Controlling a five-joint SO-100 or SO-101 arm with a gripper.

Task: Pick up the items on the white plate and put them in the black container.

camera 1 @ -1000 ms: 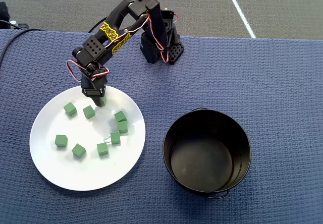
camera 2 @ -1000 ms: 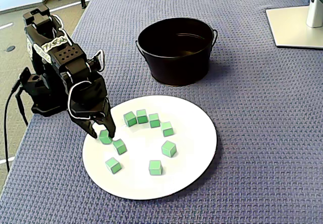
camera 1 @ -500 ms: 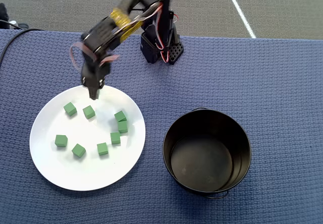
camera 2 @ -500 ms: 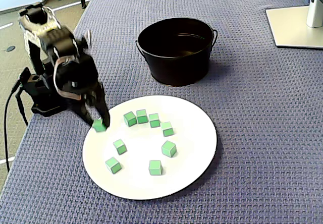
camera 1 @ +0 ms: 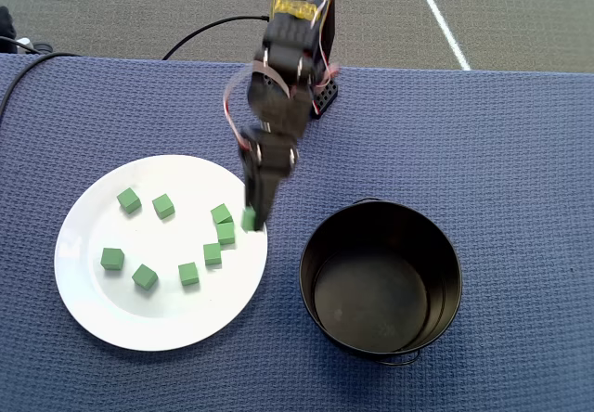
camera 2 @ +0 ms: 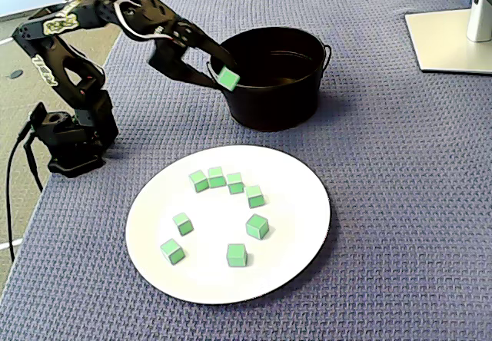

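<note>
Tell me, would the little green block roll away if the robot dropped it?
Probably not: the block held in the gripper has flat faces and would likely settle. It looks light, carried by thin jaws. The glossy plate might let blocks slide.

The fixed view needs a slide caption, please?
End effector carries a small green cube toward the round black metal pot.

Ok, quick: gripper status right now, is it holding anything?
Gripper: shut on one green cube, raised off the white plate, near the black container.
</note>
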